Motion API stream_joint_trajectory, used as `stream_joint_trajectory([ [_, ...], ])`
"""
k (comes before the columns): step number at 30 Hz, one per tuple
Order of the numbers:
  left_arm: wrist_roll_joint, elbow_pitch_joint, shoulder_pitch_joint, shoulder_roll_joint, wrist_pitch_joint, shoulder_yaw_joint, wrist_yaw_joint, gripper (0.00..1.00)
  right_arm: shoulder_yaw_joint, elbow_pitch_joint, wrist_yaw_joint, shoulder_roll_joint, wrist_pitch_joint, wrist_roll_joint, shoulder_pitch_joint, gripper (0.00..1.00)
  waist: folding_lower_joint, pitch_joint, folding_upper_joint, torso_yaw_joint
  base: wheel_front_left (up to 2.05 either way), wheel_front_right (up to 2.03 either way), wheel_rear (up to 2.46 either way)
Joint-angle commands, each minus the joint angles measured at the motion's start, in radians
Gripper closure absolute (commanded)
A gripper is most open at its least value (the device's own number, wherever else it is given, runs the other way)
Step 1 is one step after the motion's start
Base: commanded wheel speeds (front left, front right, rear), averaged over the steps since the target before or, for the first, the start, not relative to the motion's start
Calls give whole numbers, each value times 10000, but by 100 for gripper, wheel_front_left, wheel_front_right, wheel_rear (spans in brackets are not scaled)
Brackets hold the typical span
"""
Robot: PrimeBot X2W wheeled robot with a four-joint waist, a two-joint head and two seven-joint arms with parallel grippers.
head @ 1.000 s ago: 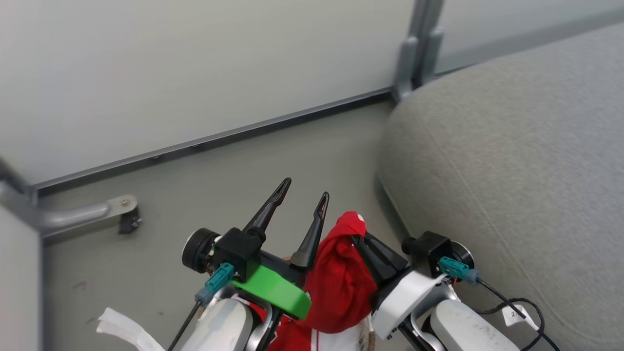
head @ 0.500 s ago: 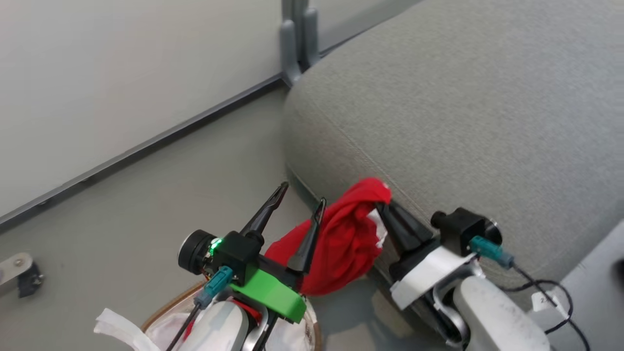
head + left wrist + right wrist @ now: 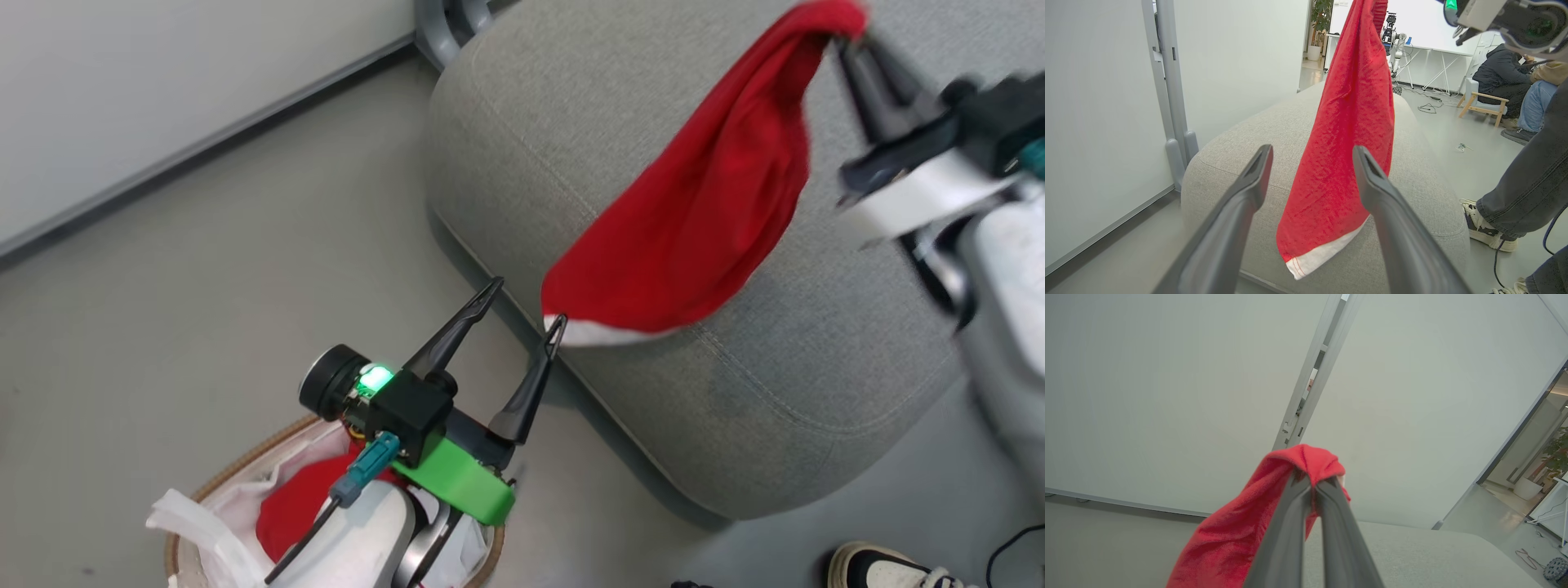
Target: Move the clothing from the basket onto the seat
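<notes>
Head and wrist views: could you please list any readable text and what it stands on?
None can be read.
The small background sign in the left wrist view is too small.
The red garment, sofa cushion and basket show no lettering.

Red garment (image 3: 702, 204), white hem down, hanging from my right gripper (image 3: 849, 45) near grey seat (image 3: 571, 106) edge, more red fabric (image 3: 294, 498) in basket (image 3: 245, 467)

Far right, a red garment (image 3: 702, 204) with a white hem band, against a plain grey seat (image 3: 555, 98). Near left, a basket (image 3: 245, 464) with a brown woven rim, red cloth (image 3: 294, 506) and a white liner (image 3: 192, 527) inside. The left gripper (image 3: 528, 300) is black on a bright green mount (image 3: 457, 486).
</notes>
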Motion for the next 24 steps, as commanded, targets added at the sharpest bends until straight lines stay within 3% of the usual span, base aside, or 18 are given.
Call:
stream_joint_trajectory([
  [1, 110, -95, -278, 146, -9, -122, -30, 0, -128, 113, -12, -281, -2, -146, -539, 100, 0, 806, -1, 362, 0, 0, 0],
  [9, -101, -220, -969, 568, -9, -742, -30, 0, -1055, 1390, -12, -1549, -1, -784, -3050, 100, 0, 2077, -1, 1112, 0, 0, 0],
  [15, -206, -114, -1333, 672, -8, -1056, -30, 0, -1997, 2747, -12, -1894, -2, -1428, -3574, 100, 0, 2737, -1, 1806, 0, 0, 0],
  [24, -207, 55, -1540, 644, -8, -913, -30, 0, -3109, 4469, -12, -988, -2, -1470, -2237, 100, 0, 3284, -1, 2459, 0, 0, 0],
])
